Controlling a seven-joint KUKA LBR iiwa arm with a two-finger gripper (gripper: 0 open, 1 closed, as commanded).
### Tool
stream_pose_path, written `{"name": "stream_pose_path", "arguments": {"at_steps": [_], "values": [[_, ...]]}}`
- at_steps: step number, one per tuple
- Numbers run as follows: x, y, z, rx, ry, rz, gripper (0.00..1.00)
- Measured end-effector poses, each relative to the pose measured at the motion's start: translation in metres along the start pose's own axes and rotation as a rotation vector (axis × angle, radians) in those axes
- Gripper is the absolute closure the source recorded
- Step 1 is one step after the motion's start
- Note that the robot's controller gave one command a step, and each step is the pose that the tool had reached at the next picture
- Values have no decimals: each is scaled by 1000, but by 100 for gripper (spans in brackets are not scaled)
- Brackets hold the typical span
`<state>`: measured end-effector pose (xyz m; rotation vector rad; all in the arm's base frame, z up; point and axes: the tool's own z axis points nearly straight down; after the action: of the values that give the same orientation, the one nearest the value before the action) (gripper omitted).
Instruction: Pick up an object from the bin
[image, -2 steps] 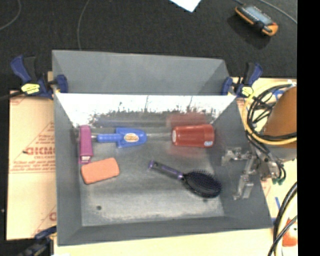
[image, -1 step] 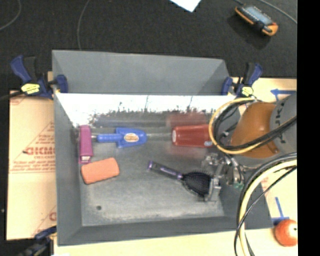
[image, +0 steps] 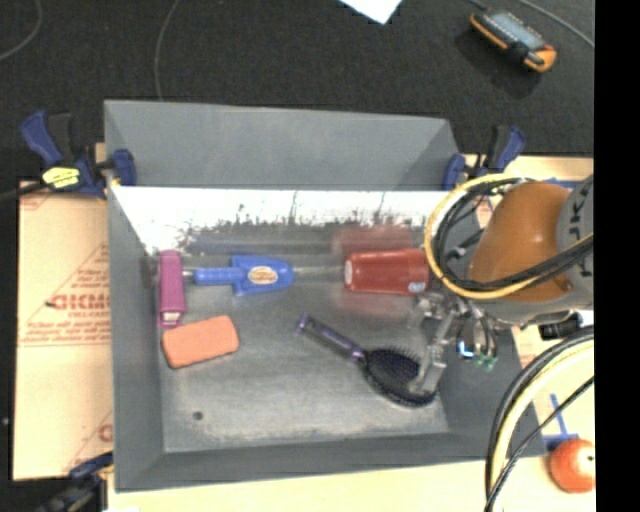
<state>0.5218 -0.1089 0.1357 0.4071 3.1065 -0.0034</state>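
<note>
Grey metal bin (image: 280, 412) seen from above. Arm enters from right. Hand (image: 433, 372) sits low at bin's right side, against right edge of black hairbrush (image: 388, 372) head. Cannot tell how wide hand is. Hairbrush lies near right on bin floor, purple handle pointing far left. Red cylinder (image: 385, 273) lies just beyond it. Blue tool (image: 245, 275), pink-purple bar (image: 170, 285) and orange block (image: 200, 341) lie at left, well apart from hand.

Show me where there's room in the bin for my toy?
The bare bin floor along the near wall, below the orange block and the hairbrush, is free. The back row is crowded: pink stick, blue tool, red can. The gripper crowds the right.
</note>
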Motion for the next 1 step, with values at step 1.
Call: {"name": "stream_pose_path", "arguments": {"at_steps": [1], "values": [[-2, 4, 36, 1, 11, 204, 0]]}}
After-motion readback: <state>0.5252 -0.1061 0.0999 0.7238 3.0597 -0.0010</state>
